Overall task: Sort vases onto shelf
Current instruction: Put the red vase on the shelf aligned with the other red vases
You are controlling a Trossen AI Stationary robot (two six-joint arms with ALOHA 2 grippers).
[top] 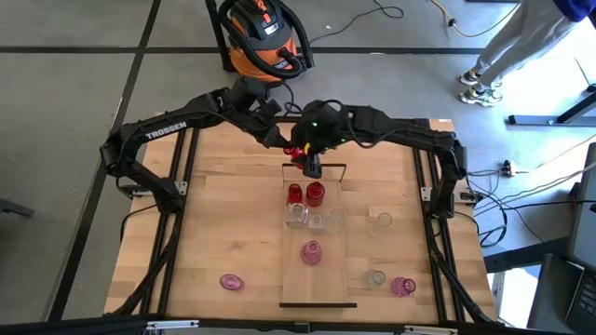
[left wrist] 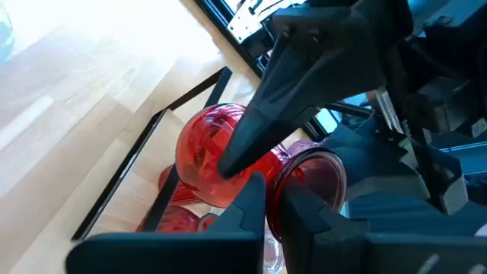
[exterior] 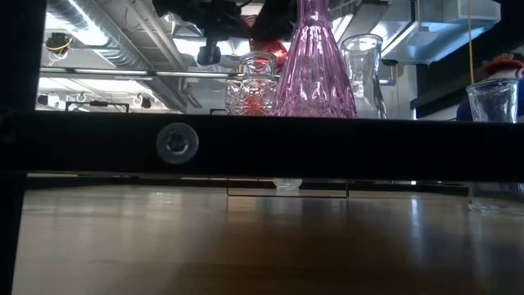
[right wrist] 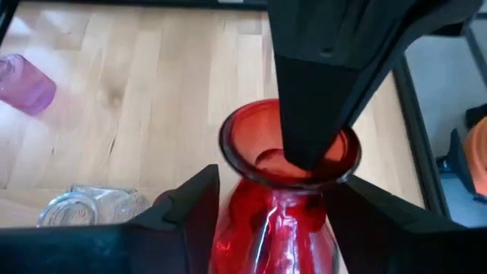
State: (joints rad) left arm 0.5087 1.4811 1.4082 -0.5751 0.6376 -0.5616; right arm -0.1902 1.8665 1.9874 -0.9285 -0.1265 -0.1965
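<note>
Both my tools meet over the far end of the shelf (top: 317,279). My left tool (left wrist: 270,199) grips a red vase (left wrist: 209,156) at its rim, and my right tool (right wrist: 283,190) has its fingers around the same vase's body. Two more red vases (top: 305,194) stand on the shelf, with clear ones just in front. A pink vase (top: 231,281) lies on the bench (top: 223,214).
</note>
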